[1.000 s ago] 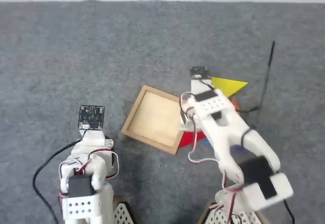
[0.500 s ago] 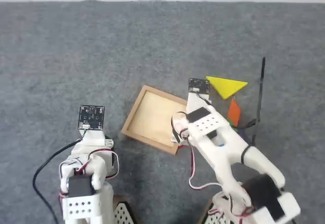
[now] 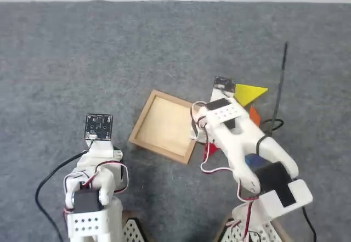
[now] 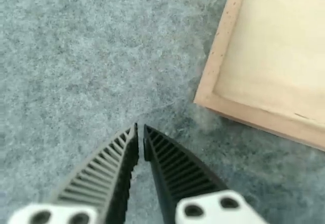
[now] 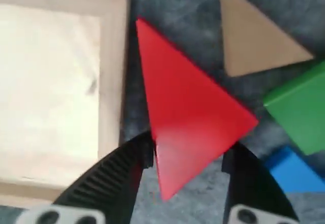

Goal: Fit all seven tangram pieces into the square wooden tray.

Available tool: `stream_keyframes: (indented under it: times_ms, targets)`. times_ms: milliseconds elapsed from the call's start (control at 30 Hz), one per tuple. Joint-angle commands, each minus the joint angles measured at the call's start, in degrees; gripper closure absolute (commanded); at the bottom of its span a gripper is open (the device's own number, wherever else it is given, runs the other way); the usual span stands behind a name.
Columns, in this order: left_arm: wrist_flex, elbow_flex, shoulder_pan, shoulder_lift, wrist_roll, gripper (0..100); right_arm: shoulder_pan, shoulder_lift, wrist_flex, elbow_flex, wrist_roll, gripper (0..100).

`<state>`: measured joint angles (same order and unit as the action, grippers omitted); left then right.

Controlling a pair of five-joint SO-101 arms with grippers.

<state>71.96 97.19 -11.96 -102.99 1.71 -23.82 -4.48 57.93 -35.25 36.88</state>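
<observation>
Right wrist view: we see the right gripper [image 5: 189,148] open over the red triangle [image 5: 188,107], just right of the wooden tray [image 5: 114,82]. The left gripper [image 4: 140,128] is closed to a sliver, empty, near-left of the tray.

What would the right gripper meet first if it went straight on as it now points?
The red triangle, lying right ahead of the right gripper beside the wooden tray; depth is unclear, so they may already touch.

A red triangle [image 5: 188,127], tan triangle [image 5: 254,41], green piece [image 5: 302,109], blue piece [image 5: 297,170], pale wooden tray [image 5: 114,82], grey mat [image 3: 82,44].
</observation>
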Motion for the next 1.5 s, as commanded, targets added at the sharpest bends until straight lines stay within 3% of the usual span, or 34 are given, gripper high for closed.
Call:
stream_keyframes:
  times_ms: [0, 200, 467, 867, 1167, 1467]
  targets:
    - [0.3, -0.7, -0.2, -1.1, -1.0, 98, 6.1, -1.4, -0.1, 0.6, -4.4, 80.5]
    - [0.3, -0.7, -0.2, -1.1, -1.0, 98, 8.9, -1.2, 2.8, 2.3, -25.0, 76.8]
    - [0.3, -0.7, -0.2, -1.1, -1.0, 98, 8.8, 8.8, 3.9, 0.4, -37.7, 75.2]
    - [0.3, -0.7, -0.2, -1.1, -1.0, 98, 9.4, 12.5, 3.5, 0.6, -45.8, 74.9]
    - [0.3, -0.7, -0.2, -1.1, -1.0, 98, 9.2, 11.9, -0.5, -2.3, -48.7, 61.2]
    - [0.3, -0.7, -0.2, -1.1, -1.0, 98, 6.8, 11.8, -3.7, -5.1, -50.5, 61.5]
